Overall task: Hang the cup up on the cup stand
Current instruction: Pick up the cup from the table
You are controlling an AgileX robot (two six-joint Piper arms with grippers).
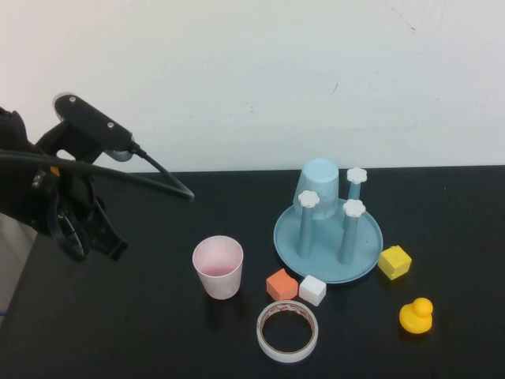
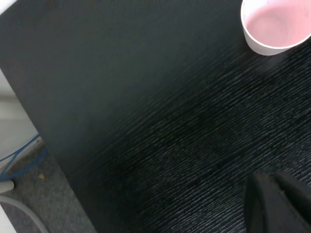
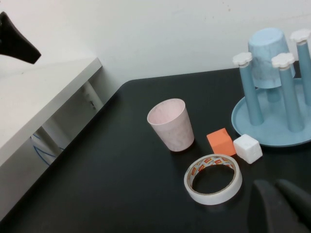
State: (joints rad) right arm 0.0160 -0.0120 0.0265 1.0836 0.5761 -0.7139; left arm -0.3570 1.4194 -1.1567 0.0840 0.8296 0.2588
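The pale pink cup [image 1: 218, 267] stands upright, mouth up, on the black table left of the cup stand [image 1: 363, 257]; it also shows in the left wrist view [image 2: 274, 24] and the right wrist view [image 3: 171, 125]. The stand [image 3: 262, 128] has blue pegs with white flower caps. A light blue cup [image 1: 319, 185] hangs upside down on a back peg. My left gripper [image 1: 99, 241] hovers at the table's left edge, well left of the pink cup, shut and empty [image 2: 274, 178]. My right gripper [image 3: 274, 184] is out of the high view; its fingers sit together, empty, well above the table.
A tape roll [image 1: 287, 332] lies flat in front of the cup. An orange cube [image 1: 282, 284] and a white cube [image 1: 312, 290] sit by the stand's front rim. A yellow cube [image 1: 394, 261] and a yellow duck [image 1: 416, 316] are to the right.
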